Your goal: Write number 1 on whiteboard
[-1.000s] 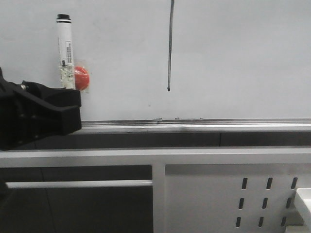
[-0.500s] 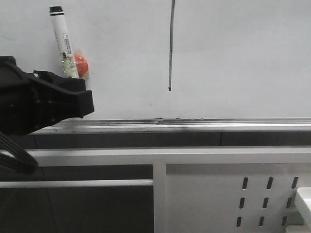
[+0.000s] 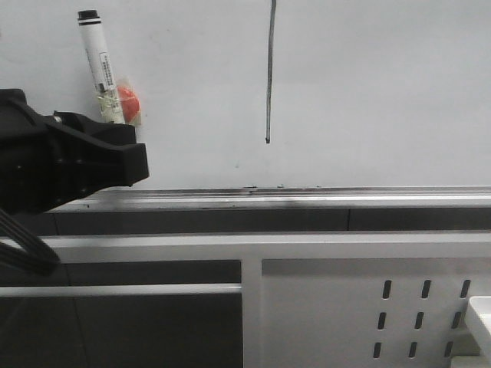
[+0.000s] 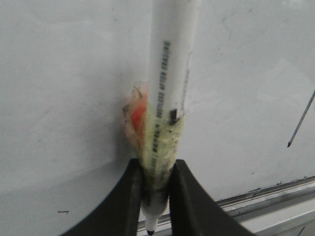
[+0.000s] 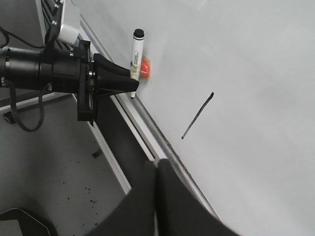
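The whiteboard fills the back, with a silver ledge along its lower edge. The number 1 is a thin dark vertical stroke ending in a dot; it also shows in the left wrist view and the right wrist view. My left gripper is shut on the lower end of a white marker pen, left of the stroke, close against the board. The pen leans left, with a red round piece taped to it. The right wrist view shows the right gripper shut and empty, below the ledge.
A white perforated metal panel and a white rail lie below the ledge. A white object's corner shows at the lower right. The right wrist view shows the grey floor below the left arm.
The left gripper has risen and moved right with the pen, which now leans left. Little has changed in the last half second. The stroke is unchanged.
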Controlling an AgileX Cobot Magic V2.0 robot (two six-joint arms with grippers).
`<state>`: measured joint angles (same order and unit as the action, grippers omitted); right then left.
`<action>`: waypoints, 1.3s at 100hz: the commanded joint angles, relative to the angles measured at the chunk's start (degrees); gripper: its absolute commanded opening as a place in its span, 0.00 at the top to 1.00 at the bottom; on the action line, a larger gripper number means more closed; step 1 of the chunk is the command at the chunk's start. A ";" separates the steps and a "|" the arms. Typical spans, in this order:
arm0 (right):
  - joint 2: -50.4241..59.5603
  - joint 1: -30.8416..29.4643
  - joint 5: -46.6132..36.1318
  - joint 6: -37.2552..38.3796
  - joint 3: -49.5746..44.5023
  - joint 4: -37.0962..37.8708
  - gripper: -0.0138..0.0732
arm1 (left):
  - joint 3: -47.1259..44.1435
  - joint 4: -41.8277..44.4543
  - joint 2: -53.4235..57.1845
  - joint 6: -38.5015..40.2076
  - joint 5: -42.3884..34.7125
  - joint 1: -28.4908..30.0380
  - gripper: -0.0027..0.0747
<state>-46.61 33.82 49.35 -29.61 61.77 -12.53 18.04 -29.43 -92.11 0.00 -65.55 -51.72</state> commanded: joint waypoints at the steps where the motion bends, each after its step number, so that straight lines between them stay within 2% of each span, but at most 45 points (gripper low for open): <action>1: 0.38 -0.40 -4.10 -0.20 1.52 0.04 0.92 | 1.53 -0.36 1.14 0.36 -12.39 0.46 0.91; 19: 0.38 -0.40 -2.85 -0.20 1.52 0.04 0.92 | 1.53 -0.36 1.14 0.00 -12.39 0.46 0.53; 25: 0.38 -0.40 -2.60 -0.20 1.52 0.04 0.92 | 1.53 -0.36 1.14 0.00 -12.39 0.46 0.48; 41: 0.38 -0.40 -2.07 -0.20 1.52 0.04 0.92 | 0.77 -0.36 1.38 0.00 -12.39 0.04 0.47; 58: 1.65 -0.40 -1.71 -0.20 1.52 0.04 0.92 | -3.60 -0.26 5.05 0.00 -12.39 -2.96 0.47; 73: 7.17 -0.40 -7.61 -0.20 -1.56 0.04 0.92 | -7.60 -0.26 11.04 -1.56 -12.39 -5.92 0.47; 80: 11.42 -0.40 -12.66 -0.20 -5.66 0.04 0.92 | -8.85 -0.26 13.57 -4.18 -12.39 -6.78 0.49; 87: 16.30 -0.40 -17.93 -0.20 -10.95 0.04 0.92 | -9.87 -0.26 15.71 -6.69 -12.39 -7.34 0.56; 92: 19.83 -0.40 -21.31 -0.20 -15.12 0.04 0.92 | -10.23 -0.26 16.84 -8.14 -12.39 -7.49 0.66; 104: 28.14 -0.40 -27.36 -0.20 -26.00 -0.47 0.92 | -11.47 1.24 18.29 -9.26 -12.16 -7.60 0.99; 119: 35.38 -0.40 -33.80 -0.20 -40.77 -2.39 0.92 | -12.46 3.62 18.29 -9.65 -10.10 -7.60 0.99; 130: 37.47 -0.40 -40.94 -0.20 -50.06 -7.16 0.92 | -12.46 4.00 18.29 -9.83 -7.09 -7.60 0.99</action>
<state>-9.62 33.82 18.63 -29.61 15.66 -15.77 4.86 -26.58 -74.92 -9.56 -65.43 -58.82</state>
